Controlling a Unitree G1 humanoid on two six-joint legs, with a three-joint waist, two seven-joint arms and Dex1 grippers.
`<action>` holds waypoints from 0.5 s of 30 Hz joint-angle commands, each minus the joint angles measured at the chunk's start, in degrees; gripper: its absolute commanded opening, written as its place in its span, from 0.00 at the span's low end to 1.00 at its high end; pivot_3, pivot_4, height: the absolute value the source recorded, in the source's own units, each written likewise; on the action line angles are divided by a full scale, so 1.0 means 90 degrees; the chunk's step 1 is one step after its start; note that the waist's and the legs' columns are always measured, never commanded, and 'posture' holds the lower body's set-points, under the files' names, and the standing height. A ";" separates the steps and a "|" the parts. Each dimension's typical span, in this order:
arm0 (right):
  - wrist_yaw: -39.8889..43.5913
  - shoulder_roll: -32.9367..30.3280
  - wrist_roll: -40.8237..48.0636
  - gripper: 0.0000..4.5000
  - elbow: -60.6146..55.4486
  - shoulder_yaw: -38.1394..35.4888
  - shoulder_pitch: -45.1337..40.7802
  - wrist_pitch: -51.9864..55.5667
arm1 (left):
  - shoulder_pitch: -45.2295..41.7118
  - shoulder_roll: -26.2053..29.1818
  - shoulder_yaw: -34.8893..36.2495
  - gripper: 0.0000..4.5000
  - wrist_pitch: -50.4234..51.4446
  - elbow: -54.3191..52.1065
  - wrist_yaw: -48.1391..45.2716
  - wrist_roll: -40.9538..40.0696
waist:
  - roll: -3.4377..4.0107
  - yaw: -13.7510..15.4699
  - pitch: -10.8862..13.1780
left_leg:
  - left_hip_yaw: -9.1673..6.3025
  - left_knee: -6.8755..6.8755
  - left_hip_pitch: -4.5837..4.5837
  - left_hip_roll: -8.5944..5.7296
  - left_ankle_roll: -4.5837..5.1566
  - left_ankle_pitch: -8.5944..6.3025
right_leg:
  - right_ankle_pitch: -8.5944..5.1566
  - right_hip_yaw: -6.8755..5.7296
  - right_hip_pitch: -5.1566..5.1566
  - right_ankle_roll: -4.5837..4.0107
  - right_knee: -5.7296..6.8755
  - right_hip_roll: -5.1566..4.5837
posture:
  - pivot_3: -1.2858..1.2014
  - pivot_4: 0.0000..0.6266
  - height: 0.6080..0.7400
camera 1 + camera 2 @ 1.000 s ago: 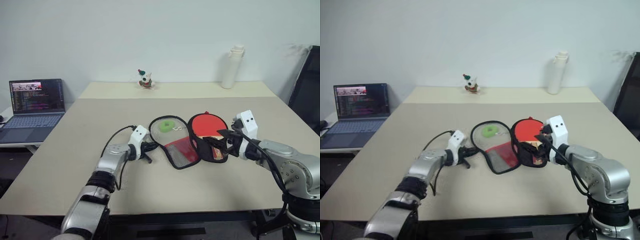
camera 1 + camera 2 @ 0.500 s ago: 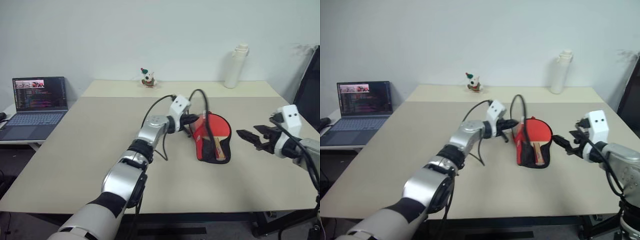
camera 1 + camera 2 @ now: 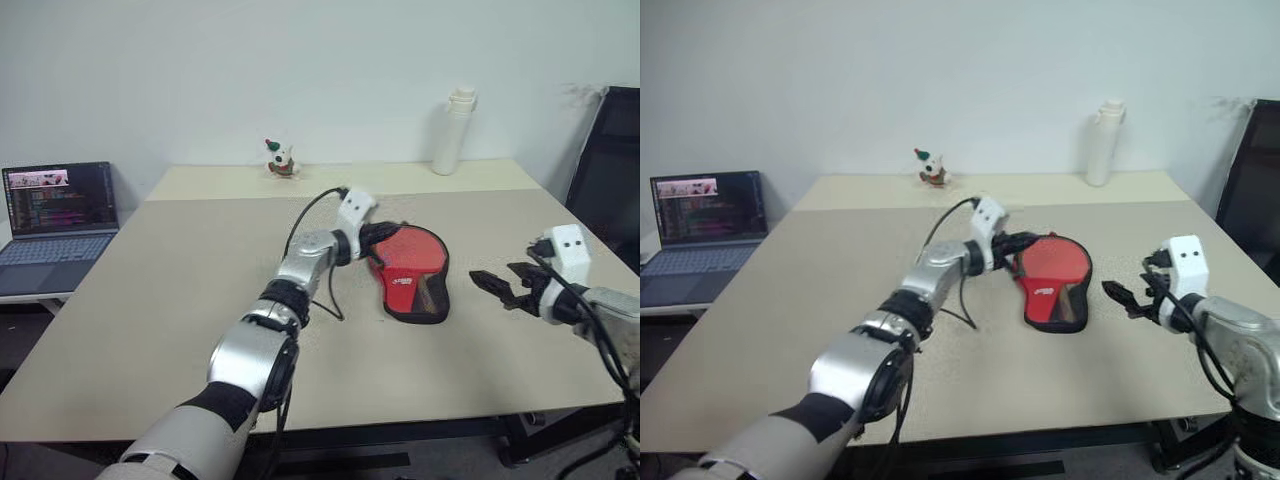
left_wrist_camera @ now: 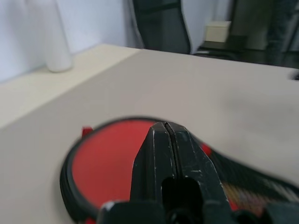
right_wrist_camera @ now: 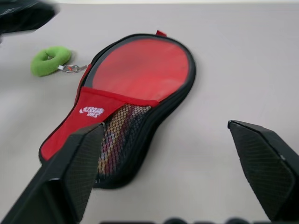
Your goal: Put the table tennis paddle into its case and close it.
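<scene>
Beige tabletop (image 3: pixel 180 290) carries the case (image 5: pixel 126 135) lying flat, the table tennis paddle (image 5: pixel 140 70) showing red inside it through the see-through side. At the case's round end, the left gripper (image 3: pixel 368 236) has its jaws pressed together. Well to the case's other side, the right gripper (image 3: pixel 497 286) hovers with jaws spread. The zipper may stay part open: a pull on the green ring (image 5: pixel 50 60) could drag the unpinned case along.
</scene>
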 commanded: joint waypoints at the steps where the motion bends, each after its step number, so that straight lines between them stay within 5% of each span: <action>1: 0.0170 0.0040 -0.0486 1.00 0.1135 0.0479 -0.0520 -0.0815 | 0.1041 0.0612 -0.0063 0.00 0.0671 -0.2048 -0.1048 -0.0425 | 0.0002 -0.0007 -0.0001 | 0.0002 -0.0001 0.0000 0.0002 0.0000 0.0000 | 0.0000 0.0002 -0.0001 0.0000 -0.0002 0.0000 | 0.52 0.24 1.00; 7: 0.0725 0.0148 -0.1188 1.00 0.3708 0.1132 -0.1656 -0.2038 | 0.3105 0.1603 -0.0051 0.00 0.2336 -0.5293 -0.1285 -0.0978 | 0.0004 0.0040 0.0001 | 0.0008 0.0000 -0.0004 0.0045 0.0000 0.0000 | 0.0020 0.0006 -0.0001 -0.0034 -0.0011 0.0000 | 0.52 0.24 1.00; 15: 0.1188 0.0549 -0.1688 1.00 0.5354 0.1542 -0.2165 -0.2722 | 0.4139 0.1975 0.0206 0.00 0.3628 -0.7502 -0.0820 -0.1783 | 0.0003 0.0104 0.0000 | 0.0009 0.0007 0.0001 0.0045 0.0000 0.0000 | 0.0020 -0.0005 0.0017 -0.0034 -0.0016 -0.0003 | 0.52 0.24 1.00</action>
